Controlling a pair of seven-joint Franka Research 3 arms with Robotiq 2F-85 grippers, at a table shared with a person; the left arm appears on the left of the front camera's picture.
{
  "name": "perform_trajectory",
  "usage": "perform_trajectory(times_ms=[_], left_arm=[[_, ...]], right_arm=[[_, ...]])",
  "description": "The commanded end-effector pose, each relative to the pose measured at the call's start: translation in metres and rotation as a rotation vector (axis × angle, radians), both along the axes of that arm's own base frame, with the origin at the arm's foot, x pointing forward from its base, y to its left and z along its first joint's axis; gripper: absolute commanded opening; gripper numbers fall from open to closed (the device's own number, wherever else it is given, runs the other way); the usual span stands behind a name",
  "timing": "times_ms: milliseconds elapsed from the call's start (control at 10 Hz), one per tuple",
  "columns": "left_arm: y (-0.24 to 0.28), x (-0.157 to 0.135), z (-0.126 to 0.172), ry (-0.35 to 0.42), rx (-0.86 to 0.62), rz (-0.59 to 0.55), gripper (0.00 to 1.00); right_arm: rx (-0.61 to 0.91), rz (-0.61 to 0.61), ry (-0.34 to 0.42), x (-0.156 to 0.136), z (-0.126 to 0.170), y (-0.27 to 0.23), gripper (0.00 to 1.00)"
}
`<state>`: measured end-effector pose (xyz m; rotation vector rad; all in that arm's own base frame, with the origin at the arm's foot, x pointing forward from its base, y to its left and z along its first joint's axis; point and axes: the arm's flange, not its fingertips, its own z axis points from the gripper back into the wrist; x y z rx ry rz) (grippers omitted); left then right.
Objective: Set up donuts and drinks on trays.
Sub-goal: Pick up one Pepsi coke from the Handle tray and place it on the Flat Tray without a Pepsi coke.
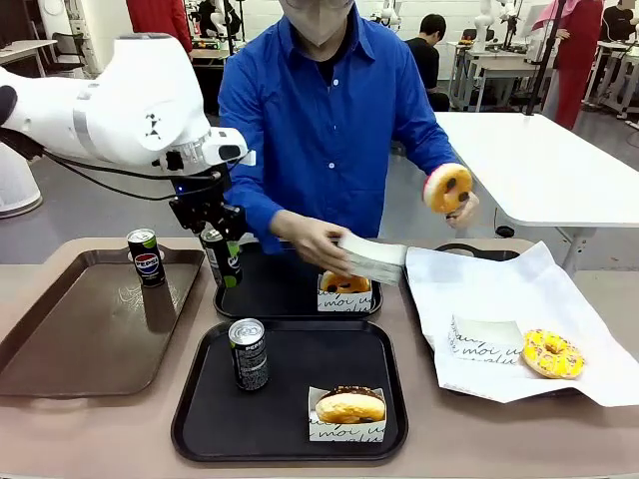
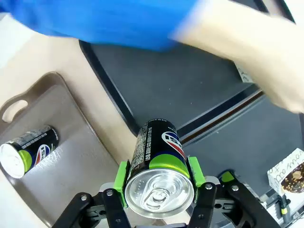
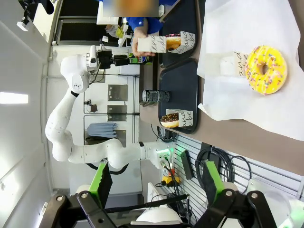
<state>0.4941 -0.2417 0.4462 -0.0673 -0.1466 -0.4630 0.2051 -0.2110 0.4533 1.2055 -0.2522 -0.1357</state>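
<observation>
The left pincer [image 2: 159,176] was clamped on a slim dark drink can with a green band and silver top [image 2: 158,142], its green pads [image 2: 122,176] pressed to both sides. The left wrist view placed this can over the left rim of the far black square plastic tray [image 2: 190,90], beside the beige desk [image 2: 109,123]. Neither view settled whether it rested or hung.

The front view gave the wider layout. A second dark can [image 1: 248,352] stood upright on the near black tray [image 1: 200,419], along with a chocolate-topped donut in a white lettered sleeve [image 1: 349,404]. A golden glazed sleeved donut [image 1: 344,284] sat on the far tray. A third can with a round logo [image 1: 147,256] stood on the long brown tray [image 1: 60,339].

The person's one hand [image 1: 315,239] held an empty white paper sleeve [image 1: 374,257] above the far tray. The other hand [image 1: 461,205] held up a golden ring donut [image 1: 447,188]. A yellow sprinkled donut [image 1: 552,353] lay on white paper [image 1: 479,289] at the right.

The right wrist view, rolled sideways, showed the right pincer [image 3: 156,190] spread wide with nothing between its pads.
</observation>
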Motion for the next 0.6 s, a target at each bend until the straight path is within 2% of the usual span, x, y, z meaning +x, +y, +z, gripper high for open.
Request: perform_trajectory(times_ms=[0, 100, 200, 300, 500], left_arm=[[0.045, -0.036, 0.029, 0.109, 0.041, -0.048, 0.59], [0.095, -0.089, 0.059, 0.148, 0.092, -0.121, 0.59], [0.134, -0.139, 0.073, 0.11, 0.133, -0.171, 0.59], [0.161, -0.174, 0.073, 0.093, 0.153, -0.186, 0.59], [0.194, -0.204, 0.062, 0.085, 0.147, -0.141, 0.59]], right_arm=[[0.019, 0.005, -0.023, 0.0, -0.001, -0.001, 1.0], [0.019, 0.005, -0.023, 0.0, -0.001, -0.001, 1.0], [0.019, 0.005, -0.023, 0.0, -0.001, -0.001, 1.0], [0.019, 0.005, -0.023, 0.0, -0.001, -0.001, 1.0], [0.019, 0.005, -0.023, 0.0, -0.001, -0.001, 1.0]])
